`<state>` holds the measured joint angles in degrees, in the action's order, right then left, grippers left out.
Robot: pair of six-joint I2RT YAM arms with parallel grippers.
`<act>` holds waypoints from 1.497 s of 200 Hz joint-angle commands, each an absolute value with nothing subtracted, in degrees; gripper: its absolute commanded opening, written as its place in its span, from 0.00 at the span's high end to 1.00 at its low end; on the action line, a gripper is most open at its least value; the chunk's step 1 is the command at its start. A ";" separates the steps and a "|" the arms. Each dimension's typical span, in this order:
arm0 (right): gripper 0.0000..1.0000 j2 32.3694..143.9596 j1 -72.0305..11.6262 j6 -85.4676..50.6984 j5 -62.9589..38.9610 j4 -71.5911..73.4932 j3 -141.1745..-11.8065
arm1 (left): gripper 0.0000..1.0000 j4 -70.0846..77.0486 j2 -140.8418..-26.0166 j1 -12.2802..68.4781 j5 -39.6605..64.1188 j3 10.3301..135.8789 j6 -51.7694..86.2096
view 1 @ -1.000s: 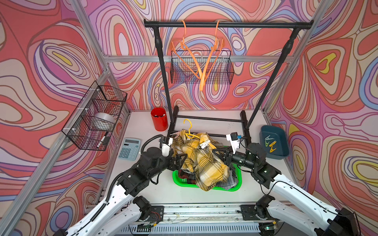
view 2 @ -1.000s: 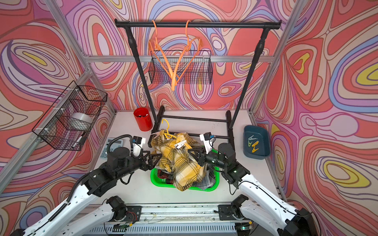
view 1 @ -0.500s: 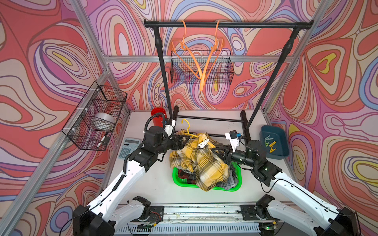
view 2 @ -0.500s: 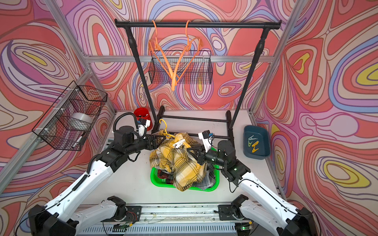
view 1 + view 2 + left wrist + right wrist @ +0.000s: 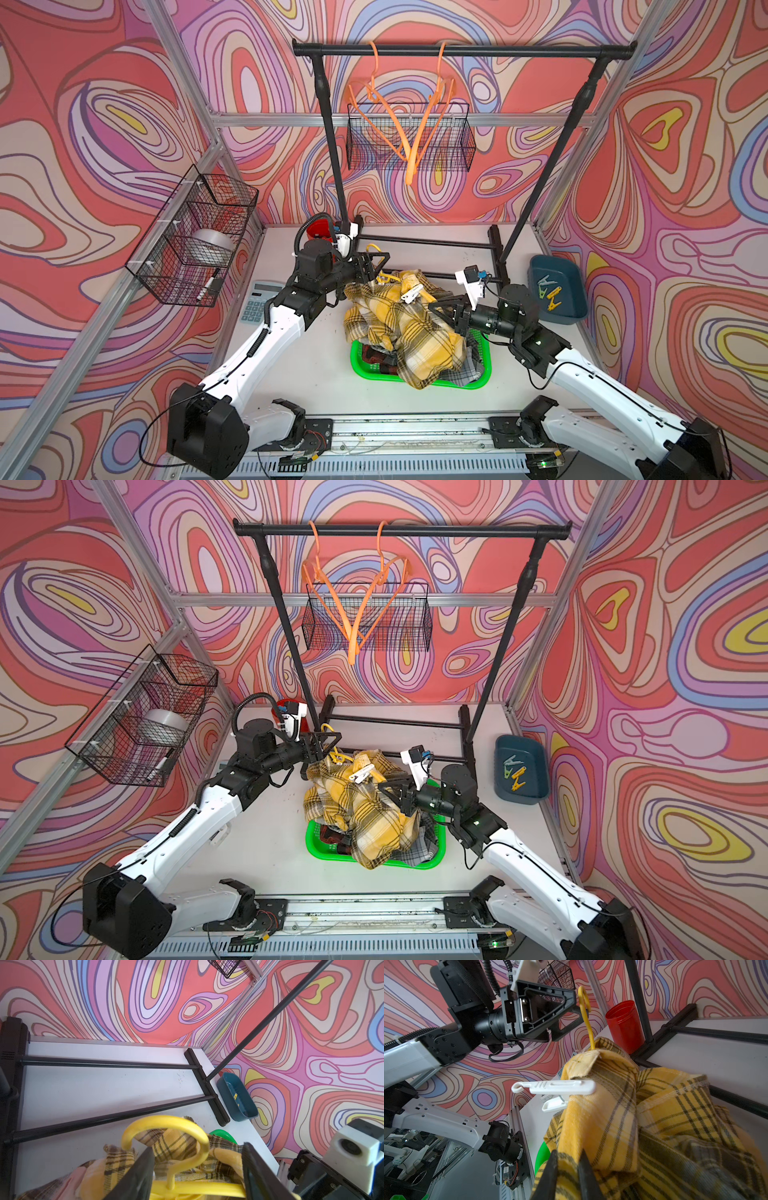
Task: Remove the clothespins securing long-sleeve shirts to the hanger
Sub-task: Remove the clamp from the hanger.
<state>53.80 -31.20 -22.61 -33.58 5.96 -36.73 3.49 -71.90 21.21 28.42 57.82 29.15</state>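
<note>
The yellow-and-black plaid flannel shirt point(image 5: 612, 1126) lies between the tips of the black right pincer point(image 5: 569, 1152); just beyond them clings a plain white plastic clothespin point(image 5: 556, 1087). The black left pincer point(image 5: 197, 1147) frames a solid yellow plastic hanger point(image 5: 166, 1121). Beneath both pincers sits a bright green plastic basket point(image 5: 357, 365).

A white clothespin point(image 5: 554, 1087) is seen clamped on a fold of a yellow-and-black plaid shirt point(image 5: 399, 328), bunched on a yellow hanger point(image 5: 166, 1126) and draped over a red-and-black shirt point(image 5: 371, 357) and a grey plaid shirt point(image 5: 469, 369). Loose clothespins point(image 5: 552, 296) are gathered in a blue tray point(image 5: 571, 276), well apart.
</note>
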 commanded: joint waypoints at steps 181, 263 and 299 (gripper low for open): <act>0.44 55.72 -31.05 -13.52 -24.87 -6.77 -45.06 | 1.00 -11.75 -85.00 20.81 33.03 71.07 17.45; 0.35 58.26 -31.70 4.48 -22.43 -20.71 -57.69 | 1.00 -35.32 -91.28 20.82 30.52 83.55 12.85; 0.35 61.91 -39.17 11.10 -14.92 -26.03 -63.62 | 1.00 -37.24 -92.71 20.81 30.24 85.50 13.38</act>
<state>59.64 -34.26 4.10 -20.88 -20.29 -60.40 -29.67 -91.81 20.69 30.81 84.14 14.90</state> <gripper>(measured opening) 0.652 0.061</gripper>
